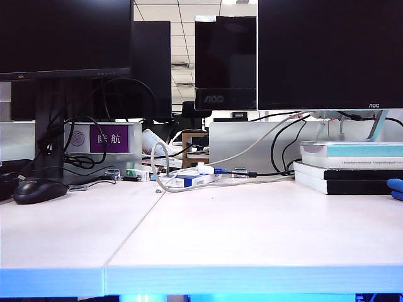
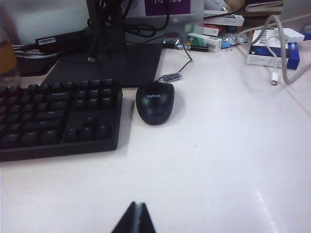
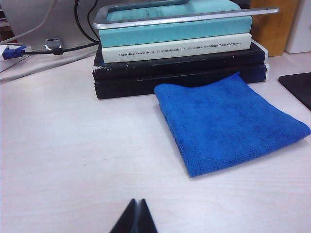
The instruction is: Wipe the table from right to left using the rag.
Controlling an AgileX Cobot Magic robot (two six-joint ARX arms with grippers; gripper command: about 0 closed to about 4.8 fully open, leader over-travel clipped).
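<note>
The rag (image 3: 227,120), a folded royal-blue fuzzy cloth, lies flat on the white table (image 3: 73,145) against a stack of books; in the exterior view only a sliver of the rag (image 1: 397,187) shows at the right edge. My right gripper (image 3: 136,201) is shut and empty, hovering over bare table short of the rag and to one side of it. Over the left half of the table (image 2: 218,160), my left gripper (image 2: 136,204) is also shut and empty, with a black mouse beyond it. Neither arm shows in the exterior view.
A black mouse (image 2: 155,101) and keyboard (image 2: 56,116) lie on the left side. The book stack (image 3: 180,46) carries a monitor stand foot. Cables, small boxes (image 1: 189,180) and monitors crowd the back of the table (image 1: 252,226). A black pad (image 3: 299,87) lies beyond the rag.
</note>
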